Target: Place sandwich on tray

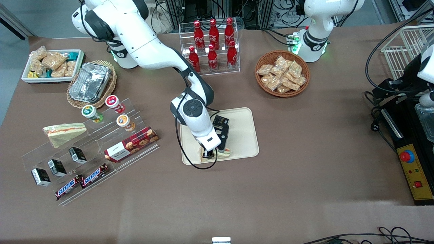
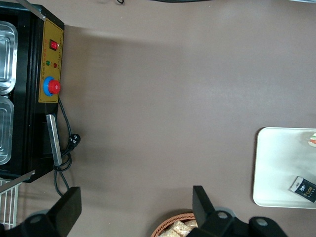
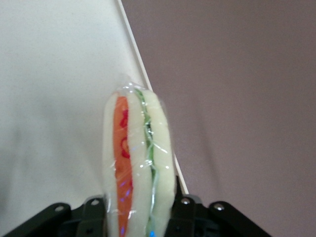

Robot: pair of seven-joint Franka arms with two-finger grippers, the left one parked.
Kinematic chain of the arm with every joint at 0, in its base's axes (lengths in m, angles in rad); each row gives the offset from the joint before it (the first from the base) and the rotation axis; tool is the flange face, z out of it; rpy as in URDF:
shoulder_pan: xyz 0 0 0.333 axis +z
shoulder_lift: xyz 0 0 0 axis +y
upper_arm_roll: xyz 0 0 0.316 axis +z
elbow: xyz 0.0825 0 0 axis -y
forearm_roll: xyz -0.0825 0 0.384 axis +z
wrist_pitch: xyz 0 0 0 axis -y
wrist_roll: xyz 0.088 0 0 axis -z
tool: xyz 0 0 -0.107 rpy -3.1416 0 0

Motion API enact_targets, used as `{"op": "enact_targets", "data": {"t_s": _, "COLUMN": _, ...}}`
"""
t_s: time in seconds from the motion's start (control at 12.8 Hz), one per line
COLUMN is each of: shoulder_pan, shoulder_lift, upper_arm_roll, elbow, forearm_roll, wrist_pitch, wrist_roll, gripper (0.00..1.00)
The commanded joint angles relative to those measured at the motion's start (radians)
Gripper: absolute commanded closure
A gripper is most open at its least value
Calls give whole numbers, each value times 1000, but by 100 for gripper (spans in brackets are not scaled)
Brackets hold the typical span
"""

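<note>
Obs.: right arm's tool (image 1: 211,155) sits low over the corner of the large flat cream-beige rectangular plastic tray (image 1: 242,135) that is nearest the front camera. Wrist view shows it opening around the triangular white-bread sandwich wedge in clear wrap (image 3: 138,163), fingers at either bread face; orange-red and green filling stripes face the camera.

Position of sandwich: edge-on, just inside the tray's rim line. In the wrist view part of the wedge overlaps the cream surface and part overlaps the brown counter (image 1: 305,176). In the front view the wedge (image 1: 223,153) peeks out beside the tool, at or just above the tray floor; cannot tell whether it touches.

Other items: a second, paler wedge sandwich (image 1: 64,133) lies on the clear acrylic display steps (image 1: 101,142), toward the working arm's end. A small black packet (image 2: 302,188) lies on the tray, farther from the front camera than the tool.

Step in hand (judgement): placement phase, transport essentially done, release under way.

Next move calls for: opening the tool the rest of the way and lifting straight up.
</note>
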Motion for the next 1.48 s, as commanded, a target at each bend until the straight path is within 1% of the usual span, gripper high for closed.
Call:
{"op": "enact_targets", "data": {"t_s": 0.0, "shoulder_pan": -17, "shoulder_lift": 15, "upper_arm_roll": 3, "elbow": 60, "forearm_roll": 9, "wrist_pitch": -6, "wrist_roll": 9, "gripper": 0}}
{"op": "enact_targets", "data": {"t_s": 0.31, "shoulder_pan": -9, "shoulder_lift": -12, "upper_arm_roll": 1, "elbow": 49, "forearm_roll": 25, "wrist_pitch": -26, "wrist_roll": 19, "gripper": 0}}
{"op": "enact_targets", "data": {"t_s": 0.39, "shoulder_pan": -17, "shoulder_lift": -17, "upper_arm_roll": 3, "elbow": 48, "forearm_roll": 26, "wrist_pitch": -57, "wrist_roll": 22, "gripper": 0}}
{"op": "enact_targets", "data": {"t_s": 0.47, "shoulder_pan": -21, "shoulder_lift": -43, "upper_arm_roll": 3, "elbow": 48, "forearm_roll": 49, "wrist_pitch": -110, "wrist_roll": 33, "gripper": 0}}
{"op": "enact_targets", "data": {"t_s": 0.55, "shoulder_pan": -23, "shoulder_lift": -73, "upper_arm_roll": -3, "elbow": 48, "forearm_roll": 109, "wrist_pitch": -172, "wrist_roll": 79, "gripper": 0}}
{"op": "enact_targets", "data": {"t_s": 0.62, "shoulder_pan": -18, "shoulder_lift": -110, "upper_arm_roll": -11, "elbow": 48, "forearm_roll": 141, "wrist_pitch": -245, "wrist_roll": 154, "gripper": 0}}
{"op": "enact_targets", "data": {"t_s": 0.78, "shoulder_pan": -6, "shoulder_lift": -172, "upper_arm_roll": -31, "elbow": 49, "forearm_roll": 137, "wrist_pitch": -380, "wrist_roll": 286, "gripper": 0}}
{"op": "enact_targets", "data": {"t_s": 1.01, "shoulder_pan": -27, "shoulder_lift": -320, "upper_arm_roll": -34, "elbow": 48, "forearm_roll": 91, "wrist_pitch": -548, "wrist_roll": 429, "gripper": 0}}
{"op": "enact_targets", "data": {"t_s": 1.17, "shoulder_pan": -44, "shoulder_lift": -412, "upper_arm_roll": -88, "elbow": 48, "forearm_roll": 72, "wrist_pitch": -640, "wrist_roll": 546, "gripper": 0}}
{"op": "enact_targets", "data": {"t_s": 1.33, "shoulder_pan": -50, "shoulder_lift": -503, "upper_arm_roll": -120, "elbow": 48, "forearm_roll": -25, "wrist_pitch": -764, "wrist_roll": 594, "gripper": 0}}
{"op": "enact_targets", "data": {"t_s": 1.4, "shoulder_pan": -69, "shoulder_lift": -537, "upper_arm_roll": -144, "elbow": 48, "forearm_roll": -50, "wrist_pitch": -789, "wrist_roll": 630, "gripper": 0}}
